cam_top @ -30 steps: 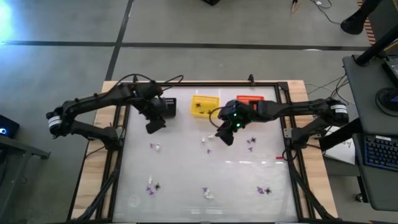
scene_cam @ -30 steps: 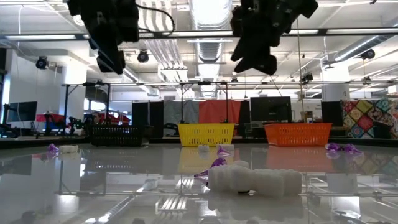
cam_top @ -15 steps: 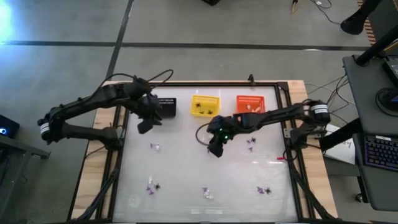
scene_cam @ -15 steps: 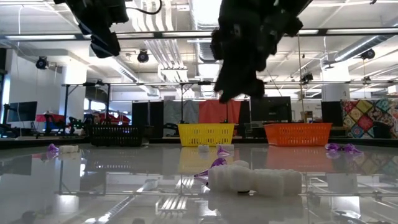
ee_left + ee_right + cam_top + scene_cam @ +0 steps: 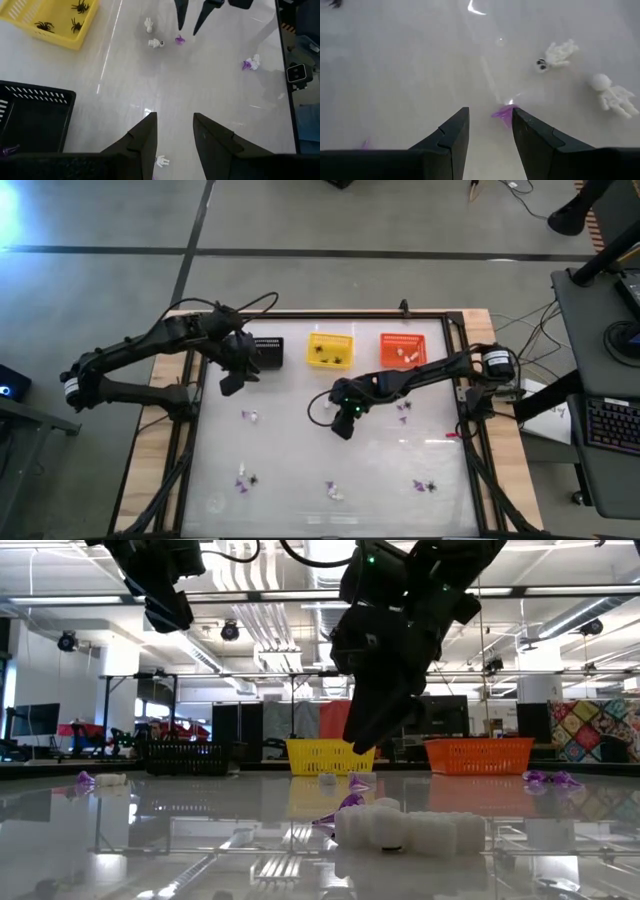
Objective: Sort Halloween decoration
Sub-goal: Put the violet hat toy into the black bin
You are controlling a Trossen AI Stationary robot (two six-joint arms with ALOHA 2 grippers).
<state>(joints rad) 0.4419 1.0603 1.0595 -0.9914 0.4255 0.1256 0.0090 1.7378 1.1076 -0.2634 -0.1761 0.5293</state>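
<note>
The Halloween decoration is tiny purple, white and black trinkets scattered on the glossy white table (image 5: 300, 450). My right gripper (image 5: 340, 430) hangs low over the table's middle, open, pointing slantwise down. A purple trinket (image 5: 503, 112) lies on the table by its fingertips, and two white skeleton figures (image 5: 558, 53) (image 5: 613, 96) lie just beyond. My left gripper (image 5: 227, 387) hangs open and high beside the black basket (image 5: 268, 350), holding nothing. Black spiders (image 5: 75, 22) lie in the yellow basket (image 5: 330, 348). My right gripper's open fingers come slanting down from the table's right. The purple trinket (image 5: 503, 112) lies on the table at the inner edge of one fingertip (image 5: 520, 120). I cannot tell whether that finger touches it.
The black, yellow and orange (image 5: 403, 348) baskets stand in a row at the far edge. More trinkets lie at the left (image 5: 250, 416), near left (image 5: 243, 480), near middle (image 5: 333, 492), near right (image 5: 425, 486) and right (image 5: 404, 410). A metal frame (image 5: 190, 440) rims the table.
My right gripper has come down and toward the table's left and near edge, until its open fingertips stand at the purple trinket. My left gripper rose a little and drew back toward the left edge, then kept still. No trinket has moved.
</note>
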